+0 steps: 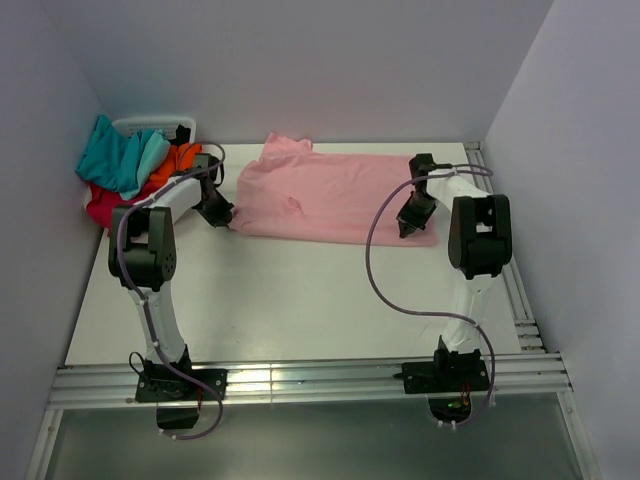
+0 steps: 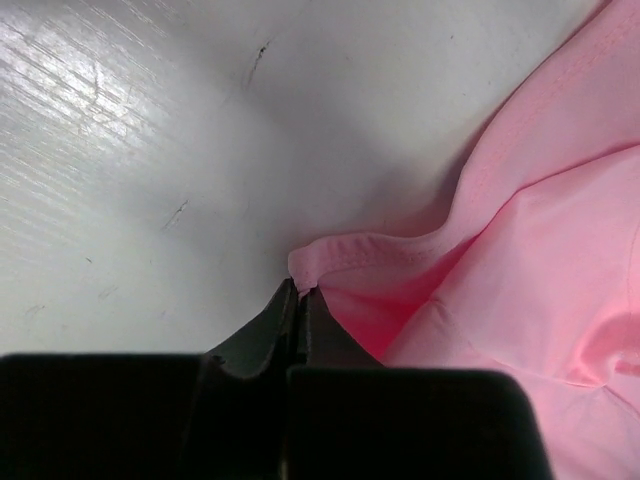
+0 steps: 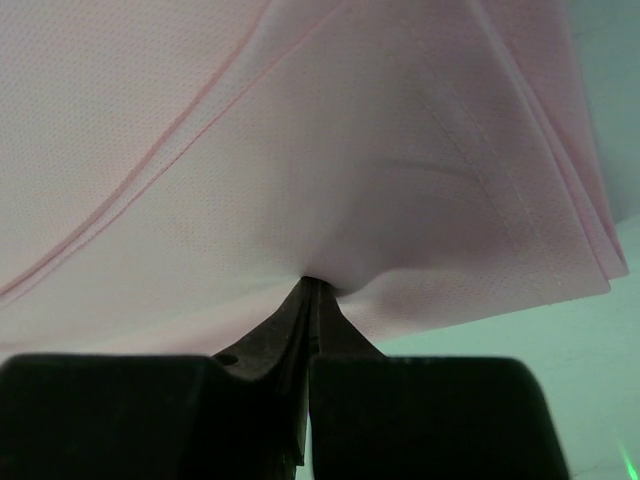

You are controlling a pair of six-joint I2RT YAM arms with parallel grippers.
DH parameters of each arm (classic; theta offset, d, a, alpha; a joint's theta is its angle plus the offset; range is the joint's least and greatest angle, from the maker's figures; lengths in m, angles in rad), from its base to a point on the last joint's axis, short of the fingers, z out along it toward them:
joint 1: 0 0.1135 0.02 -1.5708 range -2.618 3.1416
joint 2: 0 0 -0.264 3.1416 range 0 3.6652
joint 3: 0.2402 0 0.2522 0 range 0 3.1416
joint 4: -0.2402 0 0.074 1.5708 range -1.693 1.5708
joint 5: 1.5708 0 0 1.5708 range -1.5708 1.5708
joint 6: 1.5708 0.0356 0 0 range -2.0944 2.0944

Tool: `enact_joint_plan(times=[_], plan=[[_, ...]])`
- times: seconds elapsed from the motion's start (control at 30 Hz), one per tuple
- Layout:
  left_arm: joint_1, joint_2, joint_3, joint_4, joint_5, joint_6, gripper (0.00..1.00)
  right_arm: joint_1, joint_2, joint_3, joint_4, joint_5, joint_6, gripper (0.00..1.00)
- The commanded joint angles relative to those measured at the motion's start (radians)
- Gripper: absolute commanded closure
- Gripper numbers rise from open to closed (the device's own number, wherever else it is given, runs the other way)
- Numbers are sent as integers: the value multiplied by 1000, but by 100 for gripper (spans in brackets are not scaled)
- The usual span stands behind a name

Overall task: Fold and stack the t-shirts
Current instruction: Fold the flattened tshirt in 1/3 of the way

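A light pink t-shirt (image 1: 320, 195) lies spread across the back of the table, partly folded. My left gripper (image 1: 222, 218) is shut on its near left corner; in the left wrist view the hem (image 2: 370, 250) is pinched at the tips of my left gripper (image 2: 302, 290). My right gripper (image 1: 408, 228) is shut on the near right edge of the pink t-shirt (image 3: 300, 150), the cloth puckering at the tips of my right gripper (image 3: 310, 282). Teal (image 1: 118, 155), orange (image 1: 178, 160) and crimson red (image 1: 105, 205) t-shirts lie heaped at the back left.
A white basket (image 1: 155, 127) holds the heap of t-shirts in the back left corner. Walls close in the table on the left, back and right. A metal rail (image 1: 300, 380) runs along the near edge, with both arm bases on it.
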Motion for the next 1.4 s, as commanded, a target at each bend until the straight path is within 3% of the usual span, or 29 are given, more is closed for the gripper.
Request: enact_joint_plan(times=[0.0, 0.3, 0.67, 0.73, 0.77, 0.8, 0.83, 0.87, 0.97, 1.1, 1.3, 1.33, 1.37], plan=[[3, -32, 28, -47, -55, 50, 100, -39, 3, -30, 14, 72, 5, 100], [0, -170, -165, -53, 8, 56, 100, -80, -98, -124, -24, 98, -8, 100], [-93, -403, -334, -170, 42, 32, 99, -80, -337, -271, -142, 134, 23, 100], [-93, -440, -335, -194, 42, 38, 85, -79, -377, -273, -170, 120, 24, 100], [-93, -449, -325, -231, 42, 42, 54, -79, -412, -267, -179, 114, 26, 93], [-93, -461, -312, -248, 42, 44, 32, -79, -429, -253, -208, 117, 26, 75], [-93, -483, -271, -269, 68, 48, 1, -79, -460, -215, -219, 118, 29, 27], [-92, -492, -237, -318, 64, 48, 0, -80, -469, -189, -233, 118, 31, 4], [-87, -489, -43, -417, 56, 53, 1, -80, -472, -29, -303, 138, 28, 0], [-12, -390, 194, -385, 64, 84, 1, -79, -430, 178, -365, 132, 5, 0], [63, -26, 532, -126, 235, 113, 1, -80, -420, 172, -345, 114, -14, 0], [65, 121, 711, -138, 257, 117, 1, -79, -437, 158, -339, 115, -15, 0], [66, 191, 778, -120, 293, 118, 1, -80, -446, 144, -336, 126, -15, 0]])
